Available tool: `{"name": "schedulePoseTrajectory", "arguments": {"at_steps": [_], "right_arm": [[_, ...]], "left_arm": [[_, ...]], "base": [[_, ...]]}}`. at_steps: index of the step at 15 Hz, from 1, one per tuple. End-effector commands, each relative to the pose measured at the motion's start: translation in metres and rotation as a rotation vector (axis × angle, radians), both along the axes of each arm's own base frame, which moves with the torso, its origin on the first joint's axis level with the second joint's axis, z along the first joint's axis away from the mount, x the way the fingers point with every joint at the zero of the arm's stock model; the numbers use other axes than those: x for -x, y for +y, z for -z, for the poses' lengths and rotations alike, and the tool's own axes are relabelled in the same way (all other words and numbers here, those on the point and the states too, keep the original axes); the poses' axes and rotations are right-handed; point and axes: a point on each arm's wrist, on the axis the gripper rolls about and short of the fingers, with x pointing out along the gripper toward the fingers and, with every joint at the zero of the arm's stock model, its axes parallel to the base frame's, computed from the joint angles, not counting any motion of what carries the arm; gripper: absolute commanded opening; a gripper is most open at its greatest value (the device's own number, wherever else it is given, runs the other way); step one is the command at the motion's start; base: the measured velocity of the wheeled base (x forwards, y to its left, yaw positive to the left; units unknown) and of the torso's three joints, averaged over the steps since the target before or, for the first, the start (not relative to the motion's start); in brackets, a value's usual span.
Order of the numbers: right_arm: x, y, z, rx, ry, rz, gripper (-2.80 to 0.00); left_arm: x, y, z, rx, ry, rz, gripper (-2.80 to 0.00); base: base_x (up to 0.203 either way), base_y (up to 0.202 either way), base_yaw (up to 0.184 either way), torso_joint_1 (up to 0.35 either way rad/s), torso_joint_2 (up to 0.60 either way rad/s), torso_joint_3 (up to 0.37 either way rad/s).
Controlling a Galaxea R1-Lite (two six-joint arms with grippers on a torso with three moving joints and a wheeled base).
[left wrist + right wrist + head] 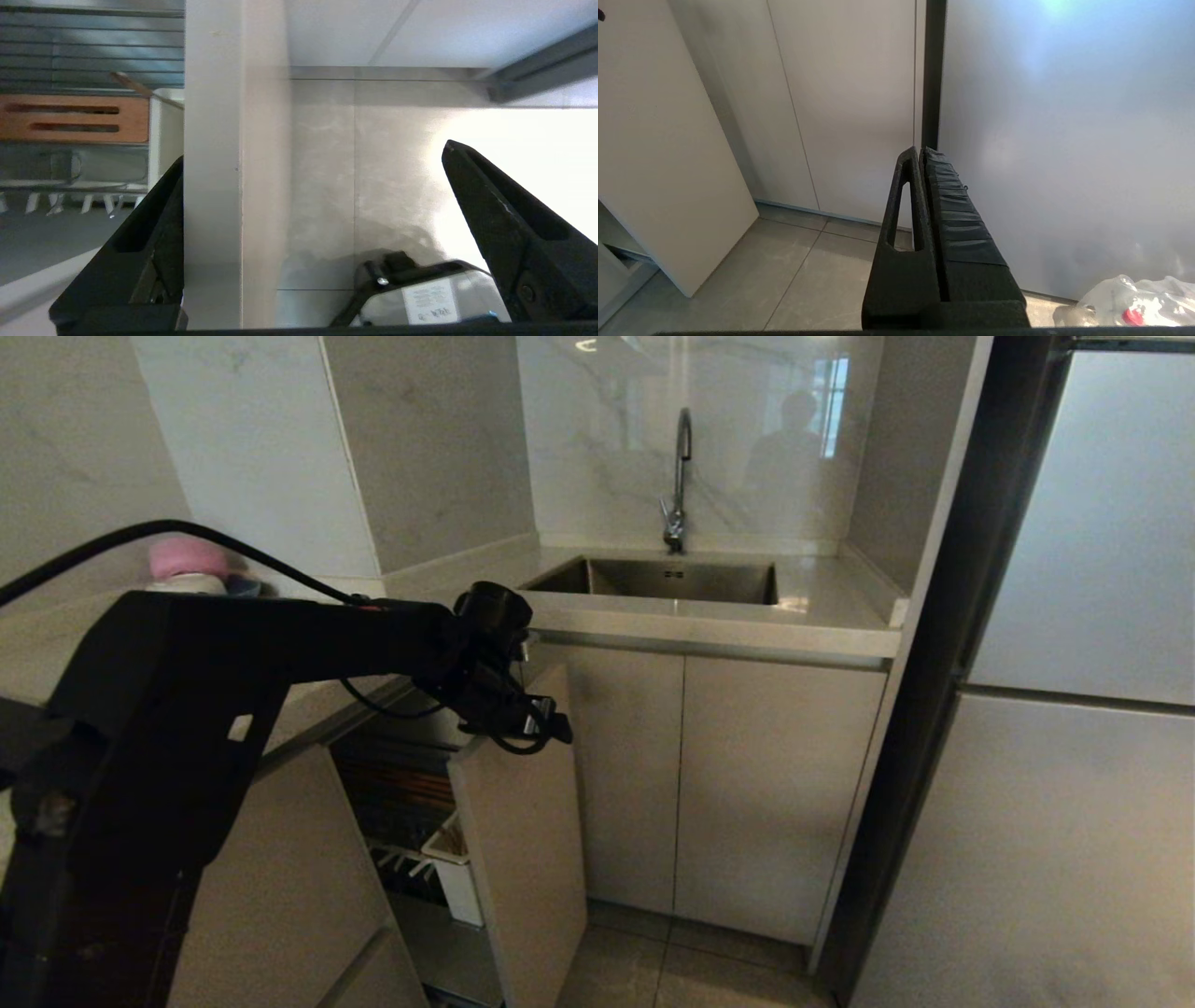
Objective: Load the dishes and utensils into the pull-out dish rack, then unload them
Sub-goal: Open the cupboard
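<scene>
Head view: I have the left gripper (546, 723) at the top edge of the pull-out dish rack's (411, 821) beige door front (527, 840), with the rack drawn partway out beside the sink (653, 581) cabinet. Behind the door front I can see the white utensil cup (453, 868) and a few white pegs (401, 861). No salmon plate, grey bowl, chopsticks or fork is clearly in sight from here; some pink and pale dishware (191, 567) sits on the counter, well away from the sink.

Left wrist view: my jaws are spread wide, one finger (159, 224) on the rack side of the door front (212, 163), the other finger (490, 200) on the floor side, nothing clamped. Inside the rack lie the slotted wooden strip (74, 117) and the utensil cup (164, 126), with what may be a thin stick (135, 86) leaning at it.

Right wrist view: the right gripper (922, 154) hangs parked, fingers pressed together on nothing, facing the cabinets near the door front.

My judgement: the step is handling the door. To do it well I should centre the panel between the fingers, close squarely on its edge, and move straight along the slides without twisting.
</scene>
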Motion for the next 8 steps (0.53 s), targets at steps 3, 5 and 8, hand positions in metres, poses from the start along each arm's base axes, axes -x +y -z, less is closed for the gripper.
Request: {"name": "schedulePoseTrajectory", "arguments": {"at_steps": [3, 5, 8], "right_arm": [[0.0, 0.0, 0.0, -0.001, 0.0, 0.0, -2.8], [0.0, 0.0, 0.0, -0.001, 0.002, 0.0, -2.8], [0.0, 0.0, 0.0, -0.001, 0.001, 0.0, -2.8]], "left_arm": [[0.013, -0.029, -0.001, 0.008, 0.002, 0.058, 0.0], [0.019, -0.042, -0.001, 0.018, 0.005, 0.078, 0.0], [0.028, -0.058, -0.002, 0.027, 0.004, 0.112, 0.0]], "base": [[0.0, 0.0, 0.0, 0.0, 0.0, 0.0], [0.0, 0.0, 0.0, 0.0, 0.0, 0.0], [0.0, 0.0, 0.0, 0.0, 0.0, 0.0]]}}
